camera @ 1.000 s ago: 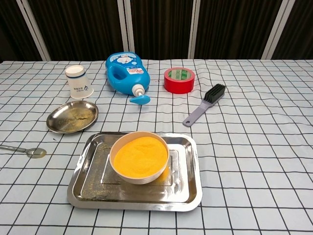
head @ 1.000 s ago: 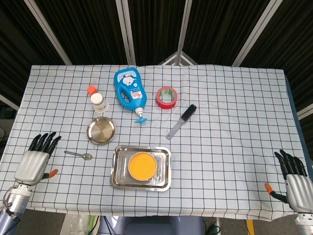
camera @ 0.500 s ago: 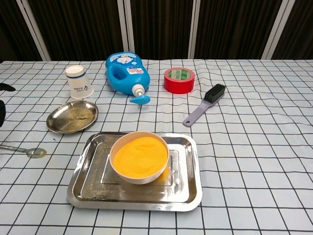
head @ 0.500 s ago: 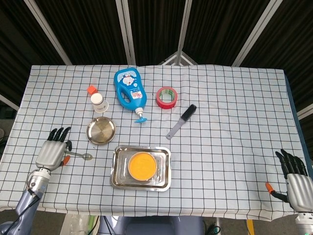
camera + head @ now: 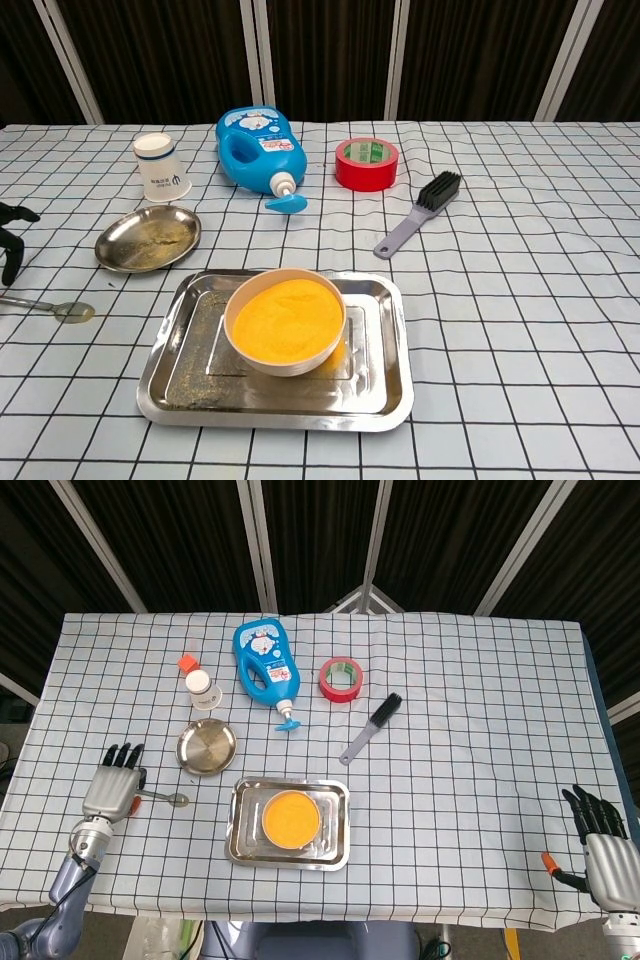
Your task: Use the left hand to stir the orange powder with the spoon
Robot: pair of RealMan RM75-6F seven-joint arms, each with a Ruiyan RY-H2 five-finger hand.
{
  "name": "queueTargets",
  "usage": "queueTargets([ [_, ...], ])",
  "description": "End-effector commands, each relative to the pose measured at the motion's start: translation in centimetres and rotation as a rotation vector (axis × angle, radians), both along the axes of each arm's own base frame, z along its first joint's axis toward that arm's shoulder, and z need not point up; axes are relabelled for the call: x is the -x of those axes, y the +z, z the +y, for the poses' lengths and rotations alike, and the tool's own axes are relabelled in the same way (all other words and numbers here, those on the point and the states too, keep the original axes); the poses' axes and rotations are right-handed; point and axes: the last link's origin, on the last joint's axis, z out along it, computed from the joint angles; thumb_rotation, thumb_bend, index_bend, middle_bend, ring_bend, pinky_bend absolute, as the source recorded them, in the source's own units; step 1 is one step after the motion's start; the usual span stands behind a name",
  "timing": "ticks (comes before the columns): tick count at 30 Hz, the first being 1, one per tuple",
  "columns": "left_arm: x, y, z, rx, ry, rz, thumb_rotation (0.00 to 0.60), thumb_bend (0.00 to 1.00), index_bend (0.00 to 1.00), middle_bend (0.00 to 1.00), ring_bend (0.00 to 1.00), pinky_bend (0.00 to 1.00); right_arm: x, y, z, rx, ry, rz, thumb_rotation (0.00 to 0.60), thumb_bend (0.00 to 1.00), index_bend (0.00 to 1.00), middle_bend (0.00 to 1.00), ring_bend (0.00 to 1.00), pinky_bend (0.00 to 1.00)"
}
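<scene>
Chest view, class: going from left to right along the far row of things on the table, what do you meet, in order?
Paper cup → blue bottle → red tape roll → brush.

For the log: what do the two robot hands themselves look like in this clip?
Both match: the left hand and right hand have a silver-grey metallic back, black fingers and an orange tip at the thumb. A grey cylindrical wrist and forearm shows below the left one. A dark cable runs along the left forearm; no markings are readable. The chest view catches only black fingertips at its left edge.

Checked table (image 5: 470,780); tray (image 5: 240,848), spoon (image 5: 166,797), perhaps more
</scene>
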Motion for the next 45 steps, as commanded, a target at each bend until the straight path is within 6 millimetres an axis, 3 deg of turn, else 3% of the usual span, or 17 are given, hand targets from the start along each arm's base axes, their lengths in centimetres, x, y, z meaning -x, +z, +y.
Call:
queueTargets([
  [1, 0.3, -0.1, 0.3, -0.002, 0.01, 0.006, 0.6, 0.47, 0.51, 0.05, 0.0, 0.02, 0.0, 0.0, 0.0, 0.0, -0.002, -0.002, 0.6, 0.31, 0.0, 0.0, 0.0, 0.0],
  [45, 0.3, -2.3, 0.9, 0.038, 0.001, 0.023, 0.6, 0.48, 0.47, 0.04, 0.0, 0.02, 0.0, 0.0, 0.0, 0.0, -0.012, -0.003, 0.6, 0.31, 0.0, 0.0, 0.0, 0.0],
])
